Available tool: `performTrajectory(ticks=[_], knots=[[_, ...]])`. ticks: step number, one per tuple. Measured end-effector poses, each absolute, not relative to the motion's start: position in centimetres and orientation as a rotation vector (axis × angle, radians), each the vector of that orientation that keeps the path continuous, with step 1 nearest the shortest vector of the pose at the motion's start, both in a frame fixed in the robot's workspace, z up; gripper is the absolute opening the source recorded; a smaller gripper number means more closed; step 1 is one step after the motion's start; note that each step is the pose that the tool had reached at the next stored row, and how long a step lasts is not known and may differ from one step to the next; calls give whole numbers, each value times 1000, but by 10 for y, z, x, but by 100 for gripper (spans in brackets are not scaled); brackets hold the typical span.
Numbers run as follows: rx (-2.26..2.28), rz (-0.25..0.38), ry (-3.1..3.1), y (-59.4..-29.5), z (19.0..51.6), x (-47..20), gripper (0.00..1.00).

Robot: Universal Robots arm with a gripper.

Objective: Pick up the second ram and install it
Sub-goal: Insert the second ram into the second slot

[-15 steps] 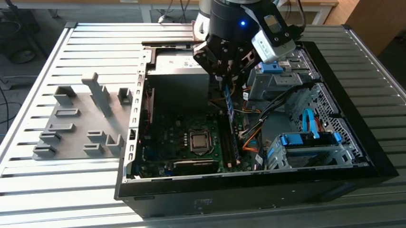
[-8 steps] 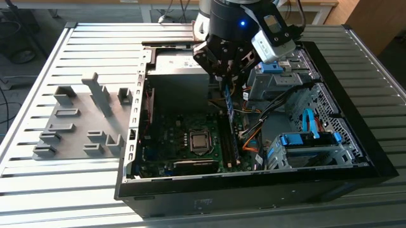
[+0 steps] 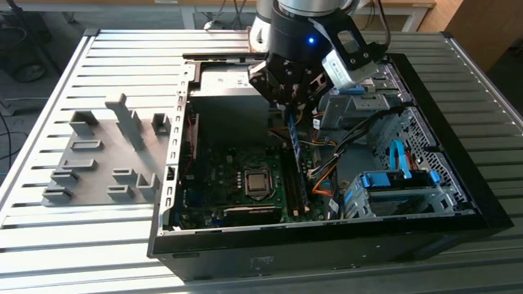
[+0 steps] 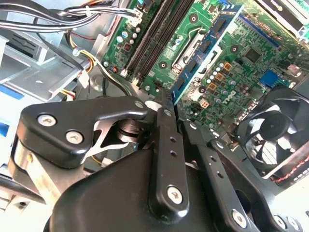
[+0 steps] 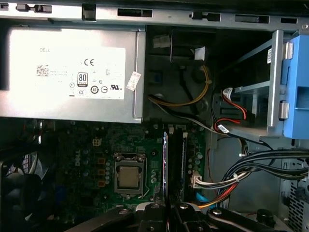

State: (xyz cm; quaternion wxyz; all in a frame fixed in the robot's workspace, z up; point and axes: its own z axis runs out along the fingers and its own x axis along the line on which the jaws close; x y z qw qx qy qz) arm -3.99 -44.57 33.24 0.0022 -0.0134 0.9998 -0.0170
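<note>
On the grey bench sits an open computer; the hand grips the second ram upright, edge down, ready for its slot.

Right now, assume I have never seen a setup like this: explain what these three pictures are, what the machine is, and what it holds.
The exterior view looks from off the arm at an open computer case lying on a slatted metal table. Above the case hangs a robot arm ending in a black gripper. Both wrist views come from cameras riding on the arm, looking into the case.

The gripper is shut on the second ram, a thin blue memory stick held on edge above the green motherboard, over the memory slots. In the first wrist view you see the stick edge-on, with the silver power supply behind. On the table beside the case stands a grey plastic holder.
</note>
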Motion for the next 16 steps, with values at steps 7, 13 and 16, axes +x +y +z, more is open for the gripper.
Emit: performTrajectory(ticks=[7,13,16], knots=[[-38,-54,3144,-448,328,-36,14],[-35,-54,3145,-449,319,-34,14],[-33,-54,3146,-452,318,-34,14]])
